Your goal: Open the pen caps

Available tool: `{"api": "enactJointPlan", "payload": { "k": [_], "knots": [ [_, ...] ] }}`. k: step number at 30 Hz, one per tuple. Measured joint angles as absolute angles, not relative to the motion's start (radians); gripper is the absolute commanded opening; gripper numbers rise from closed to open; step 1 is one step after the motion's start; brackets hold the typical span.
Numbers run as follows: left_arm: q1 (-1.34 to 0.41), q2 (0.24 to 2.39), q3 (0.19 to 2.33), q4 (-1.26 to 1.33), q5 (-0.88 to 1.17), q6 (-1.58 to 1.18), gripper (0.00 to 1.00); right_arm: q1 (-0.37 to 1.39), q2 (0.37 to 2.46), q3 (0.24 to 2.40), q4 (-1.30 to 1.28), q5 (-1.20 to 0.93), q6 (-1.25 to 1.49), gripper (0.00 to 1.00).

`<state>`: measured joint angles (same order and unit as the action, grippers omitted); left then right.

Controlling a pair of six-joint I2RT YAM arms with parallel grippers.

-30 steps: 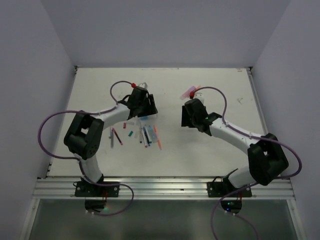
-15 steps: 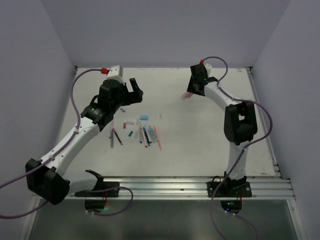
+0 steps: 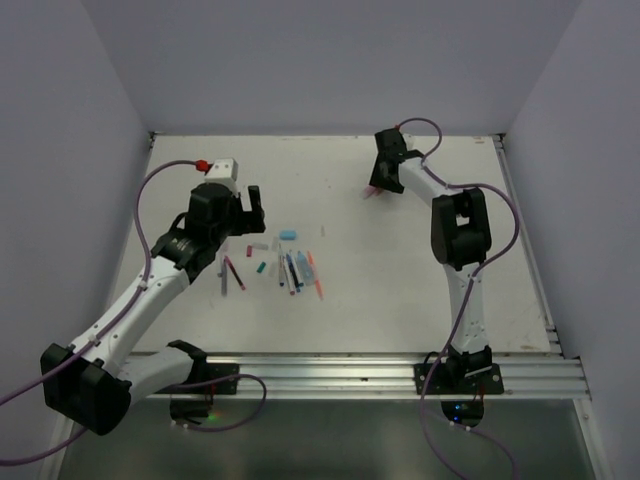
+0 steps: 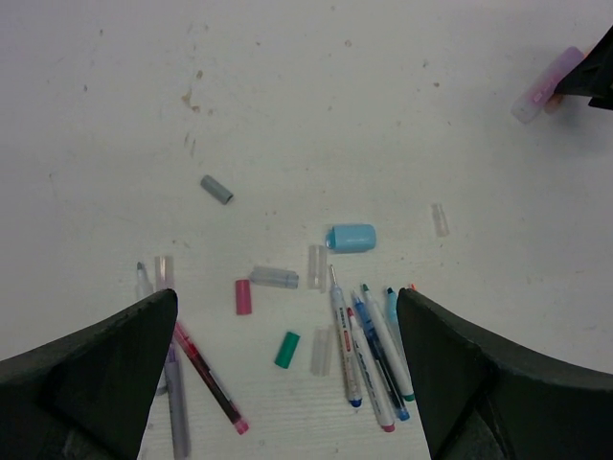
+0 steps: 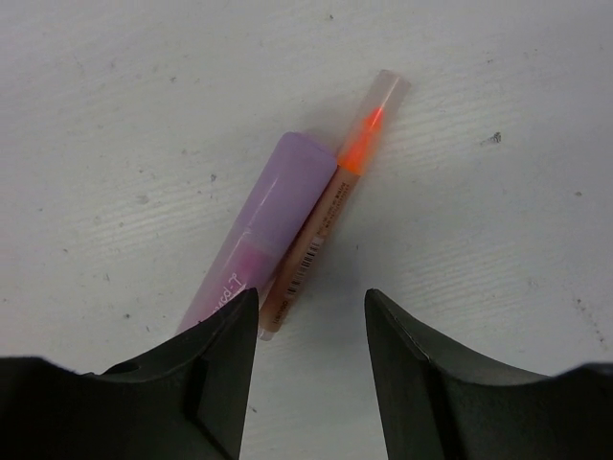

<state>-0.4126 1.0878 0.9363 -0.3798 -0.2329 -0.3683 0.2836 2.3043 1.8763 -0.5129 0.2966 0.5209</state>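
Black and spread apart, the right gripper [image 5: 308,316] hovers empty over a purple highlighter [image 5: 257,240] and an orange pen [image 5: 326,216] that lie touching. The orange one's clear cap [image 5: 385,94] seems to be on. Closing here could catch both bodies or roll one away. Further off, the left gripper [image 4: 285,307], also wide and empty, hangs above scattered pens [image 4: 369,355] and loose caps, among them a light blue cap [image 4: 351,238].

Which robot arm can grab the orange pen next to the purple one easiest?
Right. The open right gripper hangs right over the orange pen and purple marker; the left gripper hovers over the other pens.
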Motion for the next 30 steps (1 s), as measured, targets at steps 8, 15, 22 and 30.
{"api": "enactJointPlan", "payload": {
  "k": [8,15,22,30],
  "knots": [
    [-0.406,1.088,0.933,-0.382,-0.239,-0.354,1.00,0.283,2.319,1.879,-0.523,0.298,0.525,0.47],
    [-0.402,1.086,0.916,-0.376,-0.239,-0.354,1.00,0.283,2.331,1.879,-0.525,0.315,0.524,0.43],
    [-0.399,1.086,0.915,-0.374,-0.238,-0.354,1.00,0.273,2.331,1.876,-0.532,0.323,0.525,0.21],
    [-0.397,1.086,0.905,-0.366,-0.194,-0.360,1.00,0.252,2.220,1.691,-0.459,0.327,0.530,0.00]
  ]
}}
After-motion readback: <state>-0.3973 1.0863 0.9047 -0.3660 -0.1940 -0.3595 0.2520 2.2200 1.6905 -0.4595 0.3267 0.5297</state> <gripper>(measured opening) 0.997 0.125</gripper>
